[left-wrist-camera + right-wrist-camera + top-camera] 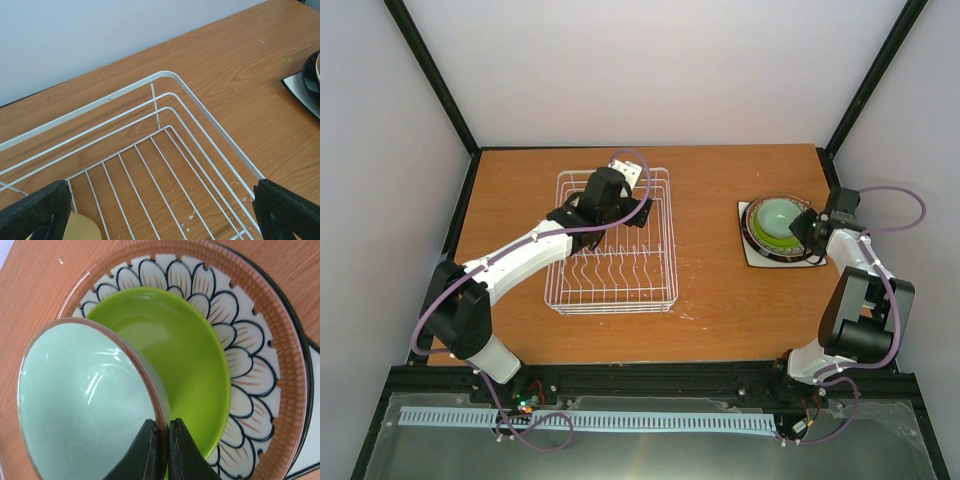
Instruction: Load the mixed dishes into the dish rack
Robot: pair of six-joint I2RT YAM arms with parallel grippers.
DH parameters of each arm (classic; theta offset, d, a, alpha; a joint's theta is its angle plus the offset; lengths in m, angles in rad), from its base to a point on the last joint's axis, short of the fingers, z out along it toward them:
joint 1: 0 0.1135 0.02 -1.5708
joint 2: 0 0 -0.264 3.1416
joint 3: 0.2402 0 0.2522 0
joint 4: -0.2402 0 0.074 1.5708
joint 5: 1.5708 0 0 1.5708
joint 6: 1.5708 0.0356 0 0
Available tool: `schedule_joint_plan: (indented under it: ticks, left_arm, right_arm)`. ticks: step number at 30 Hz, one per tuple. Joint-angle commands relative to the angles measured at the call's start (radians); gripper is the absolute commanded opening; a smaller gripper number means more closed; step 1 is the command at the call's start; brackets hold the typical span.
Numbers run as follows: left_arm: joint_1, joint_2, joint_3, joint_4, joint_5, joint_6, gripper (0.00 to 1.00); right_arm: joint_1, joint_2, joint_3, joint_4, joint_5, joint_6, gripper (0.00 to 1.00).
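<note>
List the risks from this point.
The right end effector pinches only the thin rim of the pale mint bowl; the tilted bowl may slip free.
It rests on the small lime-green plate, which could be dragged along.
The left end effector hangs open over the dish rack, possibly blocking delivery.

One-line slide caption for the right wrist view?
Right pincer pinches the rim of the pale mint bowl, which sits on the small lime-green plate atop the petal-patterned plate.
</note>
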Motion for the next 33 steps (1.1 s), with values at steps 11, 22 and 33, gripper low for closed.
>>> schedule_joint_plan:
  ticks: [11, 22, 33]
  left_arm:
    - [0.177, -0.121, -0.119, 0.28, 0.697, -0.201, 1.0]
    - [0.204, 0.099, -0.199, 0.982, 1.299, -0.765, 1.0]
    - [0.204, 0.455, -0.131, 2.021, 1.366, -1.62, 1.0]
  right_arm:
    - [-0.003, -0.253, -0.167, 0.434, -0.593, 0.182, 0.03]
    - [0.04, -0.239, -0.314, 1.28, -1.007, 0.798, 0.03]
    - [0.268, 0.046, -0.339, 2.05, -0.93, 1.322, 0.03]
